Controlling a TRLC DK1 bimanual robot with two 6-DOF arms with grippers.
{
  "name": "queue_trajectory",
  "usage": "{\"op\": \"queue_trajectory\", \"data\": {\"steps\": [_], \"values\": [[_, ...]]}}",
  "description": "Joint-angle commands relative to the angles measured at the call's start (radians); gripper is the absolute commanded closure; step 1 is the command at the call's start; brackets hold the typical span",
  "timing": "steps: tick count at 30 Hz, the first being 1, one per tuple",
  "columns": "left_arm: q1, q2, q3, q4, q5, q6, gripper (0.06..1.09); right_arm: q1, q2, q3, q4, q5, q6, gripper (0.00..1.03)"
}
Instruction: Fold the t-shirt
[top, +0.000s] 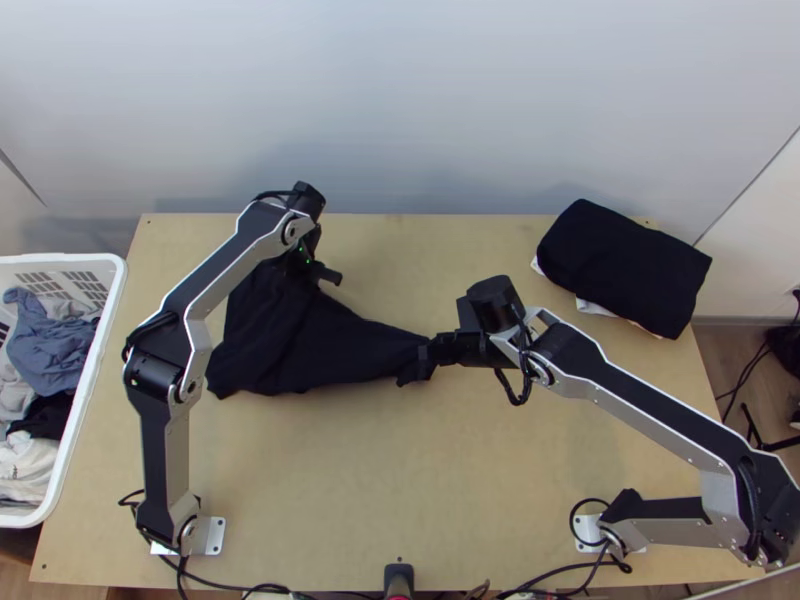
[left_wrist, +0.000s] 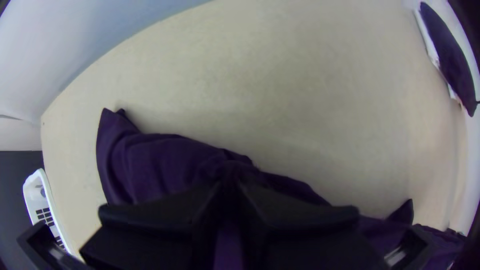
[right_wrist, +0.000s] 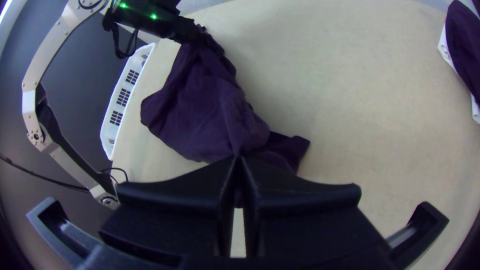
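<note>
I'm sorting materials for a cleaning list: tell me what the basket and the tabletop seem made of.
Basket: probably white plastic, smooth, judging by its moulded-looking rim and grid of slots.
Tabletop: light wood or wood-based board, fairly matt, judging by its pale tan tone.

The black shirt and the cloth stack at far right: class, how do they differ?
The shirt is loosely bunched; the stack is neatly folded.

The left gripper and right gripper pinch the shirt, but neither holds the stack.

The shirt looks all black; the stack has white beneath.

Both show black cloth.
</note>
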Motion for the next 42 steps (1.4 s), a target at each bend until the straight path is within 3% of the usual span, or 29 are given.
{"op": "queue_trajectory", "data": {"steps": [1, 6, 13, 16, 19, 21, 26, 30, 31, 33, 34, 36, 42], "values": [[0.013, -0.007, 0.058, 0.073, -0.024, -0.033, 1.05, 0.001, 0.003, -0.007, 0.011, 0.0, 0.002, 1.0], [0.025, 0.009, 0.298, 0.09, -0.02, -0.127, 1.05, 0.008, 0.01, -0.017, 0.022, 0.0, 0.002, 1.0], [0.057, -0.179, 0.304, 0.24, -0.014, -0.297, 1.05, 0.014, 0.015, -0.02, 0.031, 0.0, 0.002, 1.0], [0.146, -0.261, 0.196, 0.202, -0.004, -0.325, 1.05, 0.011, 0.018, -0.022, 0.032, 0.0, 0.002, 1.0], [0.272, -0.323, 0.034, 0.082, 0.075, -0.348, 1.05, 0.009, 0.024, -0.02, 0.04, 0.0, 0.002, 1.0], [0.349, -0.378, -0.176, 0.065, 0.174, -0.322, 1.05, 0.009, 0.03, -0.019, 0.046, 0.0, 0.002, 1.0], [0.468, -0.407, -0.555, 0.137, 0.253, -0.237, 1.05, 0.009, 0.042, -0.011, 0.046, 0.0, 0.002, 1.0], [0.5, -0.376, -0.695, 0.173, 0.28, -0.181, 1.04, 0.011, 0.045, -0.003, 0.046, 0.0, 0.002, 1.0], [0.497, -0.367, -0.712, 0.171, 0.28, -0.158, 0.9, 0.011, 0.045, -0.002, 0.046, 0.0, 0.002, 1.0], [0.482, -0.36, -0.723, 0.157, 0.282, -0.113, 0.33, 0.011, 0.045, 0.001, 0.046, 0.0, 0.002, 1.0], [0.476, -0.361, -0.718, 0.154, 0.28, -0.102, 0.17, 0.011, 0.045, 0.001, 0.046, 0.0, 0.002, 1.0], [0.468, -0.389, -0.704, 0.171, 0.28, -0.075, 0.1, 0.011, 0.045, 0.0, 0.046, 0.0, 0.0, 1.0], [0.47, -0.458, -0.496, 0.219, 0.28, -0.099, 0.1, 0.008, 0.038, -0.016, 0.046, 0.0, 0.002, 1.0]]}}
